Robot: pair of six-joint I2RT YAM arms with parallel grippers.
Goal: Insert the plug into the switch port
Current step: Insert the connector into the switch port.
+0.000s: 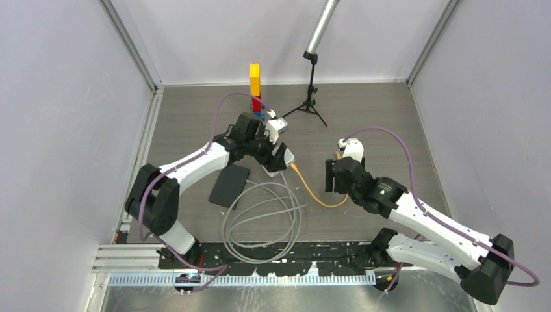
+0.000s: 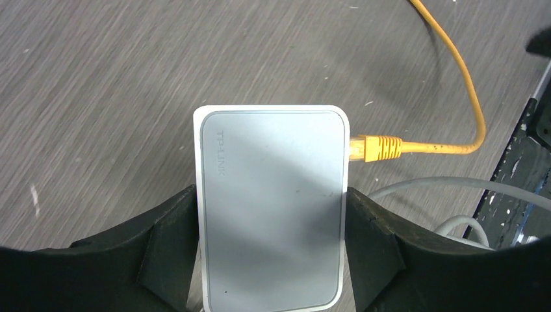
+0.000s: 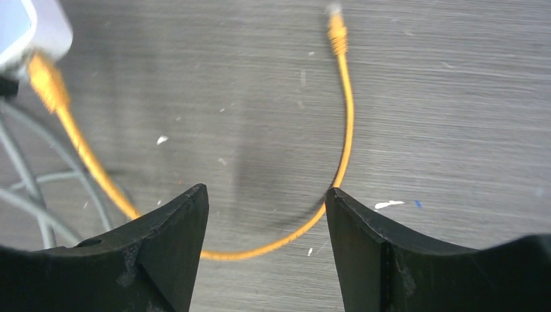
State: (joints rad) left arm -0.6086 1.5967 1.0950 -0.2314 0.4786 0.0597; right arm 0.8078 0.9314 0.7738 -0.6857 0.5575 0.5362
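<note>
From above, the left gripper [image 1: 276, 156] clamps the white switch [image 1: 286, 158] near the middle of the table [image 1: 390, 123], with a black pad [image 1: 229, 185] and a loose grey cable [image 1: 260, 221] lying toward the near edge. The orange cable [image 1: 312, 195] leaves the switch and loops toward the right gripper [image 1: 331, 179], which hangs over the table just right of the middle. In the left wrist view, the black fingers [image 2: 175, 240] press on both long sides of the switch, so it is firmly held. The plug [image 2: 373, 148] sits against the switch port [image 2: 351, 148] on the box's right side, and it looks seated, though how deep it goes cannot be told. In the right wrist view, the right gripper [image 3: 266, 208] has its jaws wide apart and holds nothing. The cable's loop lies on the table beneath them, and a second plug [image 3: 336, 29] lies free toward the far side. The switch looks light and smooth, so it would likely slide under a push unless braced from both sides, as it is here. The cable is thin and floppy and would give no push along its length. The sound place to grip is the stiff ribbed boot just behind the plug, not the cord. The plug itself is small and hard, and likely to jam or crack if forced in at an angle.
</note>
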